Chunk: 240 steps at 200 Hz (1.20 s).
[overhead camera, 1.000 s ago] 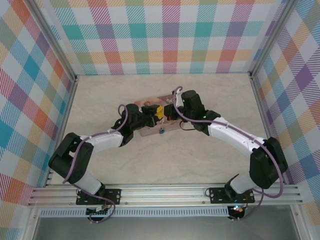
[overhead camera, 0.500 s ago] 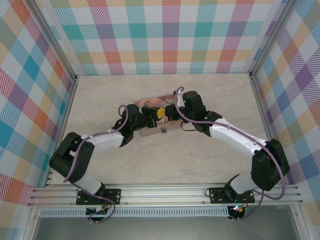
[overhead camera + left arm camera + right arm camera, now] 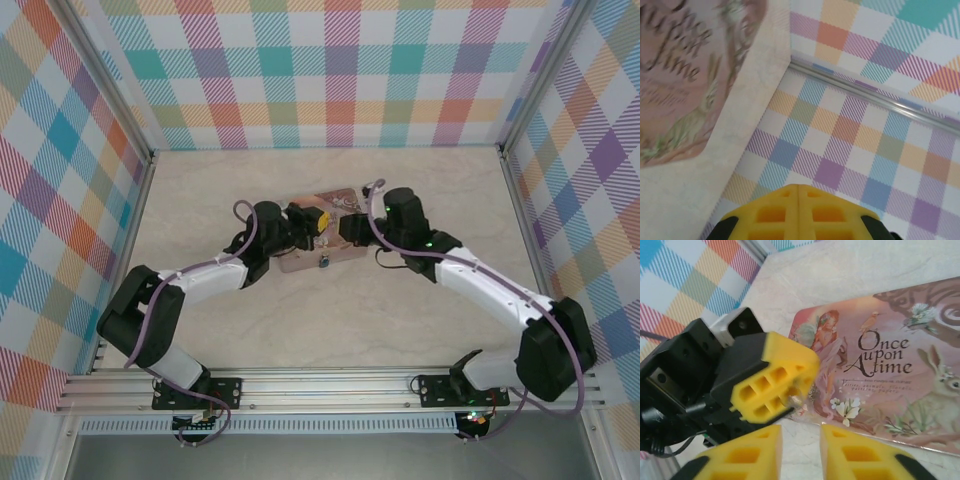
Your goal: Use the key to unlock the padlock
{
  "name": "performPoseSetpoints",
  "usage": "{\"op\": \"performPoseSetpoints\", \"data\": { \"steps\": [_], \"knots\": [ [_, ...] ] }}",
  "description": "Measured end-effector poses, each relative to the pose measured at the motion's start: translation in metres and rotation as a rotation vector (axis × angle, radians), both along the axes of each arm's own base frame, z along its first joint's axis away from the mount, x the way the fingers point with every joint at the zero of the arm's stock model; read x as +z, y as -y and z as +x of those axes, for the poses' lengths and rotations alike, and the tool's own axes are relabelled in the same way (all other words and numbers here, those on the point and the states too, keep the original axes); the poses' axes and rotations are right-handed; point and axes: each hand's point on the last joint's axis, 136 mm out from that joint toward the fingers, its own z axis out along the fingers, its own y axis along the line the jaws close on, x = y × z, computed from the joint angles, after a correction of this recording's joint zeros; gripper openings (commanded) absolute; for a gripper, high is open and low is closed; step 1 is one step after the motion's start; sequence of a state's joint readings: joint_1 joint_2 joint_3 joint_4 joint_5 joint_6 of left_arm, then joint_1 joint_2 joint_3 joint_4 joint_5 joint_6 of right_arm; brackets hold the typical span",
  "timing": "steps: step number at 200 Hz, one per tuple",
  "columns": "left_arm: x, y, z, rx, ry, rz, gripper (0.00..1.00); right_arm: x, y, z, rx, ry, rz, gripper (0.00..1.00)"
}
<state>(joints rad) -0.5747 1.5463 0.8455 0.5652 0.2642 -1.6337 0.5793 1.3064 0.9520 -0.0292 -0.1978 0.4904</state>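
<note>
The padlock (image 3: 324,263) is lying just on the near side of both my grippers, roughly between them, at the near edge of the pink tin (image 3: 890,365). From above I cannot tell whether it is sitting on the tin's rim or on the counter (image 3: 300,330) beside it. It is showing as a tiny teal spot, too small for me to make out its shackle.

I am holding my right gripper (image 3: 801,440) open. In its wrist view its two yellow fingers (image 3: 855,452) are standing apart, with pale counter showing in the gap and nothing between them. Just ahead of it and a little to its left, my left gripper (image 3: 769,389) is facing it, closed, with its yellow pads pressing together. A thin pale sliver (image 3: 798,401) is glinting at the lower edge of those pads, too small for me to name. In the left wrist view its fingers (image 3: 775,217) are meeting along a single seam.

Beyond my right gripper and off to its right, the tin is lying flat with its illustrated lid facing up, showing a fairy, a rabbit and the words "Once upon a time". Farther out, the marbled counter is running up to the plaid walls (image 3: 330,70).
</note>
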Motion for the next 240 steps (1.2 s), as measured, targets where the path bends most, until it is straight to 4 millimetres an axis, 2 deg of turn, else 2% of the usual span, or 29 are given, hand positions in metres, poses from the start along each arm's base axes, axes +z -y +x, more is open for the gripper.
{"op": "performPoseSetpoints", "data": {
  "steps": [19, 50, 70, 94, 129, 160, 199, 240],
  "knots": [
    [0.025, -0.006, 0.0, -0.01, 0.158, 0.126, 0.0, 0.019, 0.016, 0.001, 0.017, 0.032, 0.073, 0.54],
    [0.085, -0.013, -0.009, -0.037, 0.48, 0.289, 0.0, 0.049, 0.029, 0.003, 0.084, 0.065, 0.245, 0.71],
    [0.111, -0.013, -0.018, -0.062, 0.643, 0.362, 0.0, 0.066, 0.024, -0.002, 0.161, 0.085, 0.336, 0.78],
    [0.127, -0.009, -0.027, -0.103, 0.782, 0.426, 0.0, 0.089, 0.014, -0.01, 0.261, 0.135, 0.421, 0.82],
    [0.137, -0.003, -0.034, -0.149, 0.892, 0.467, 0.0, 0.111, 0.006, -0.017, 0.36, 0.193, 0.504, 0.81],
    [0.152, 0.002, -0.039, -0.162, 0.945, 0.455, 0.0, 0.114, -0.007, -0.02, 0.414, 0.192, 0.537, 0.76],
    [0.162, 0.005, -0.042, -0.161, 0.975, 0.434, 0.0, 0.11, -0.019, -0.025, 0.445, 0.167, 0.55, 0.65],
    [0.164, 0.006, -0.042, -0.159, 0.978, 0.429, 0.0, 0.116, -0.025, -0.024, 0.462, 0.171, 0.558, 0.51]
  ]
}}
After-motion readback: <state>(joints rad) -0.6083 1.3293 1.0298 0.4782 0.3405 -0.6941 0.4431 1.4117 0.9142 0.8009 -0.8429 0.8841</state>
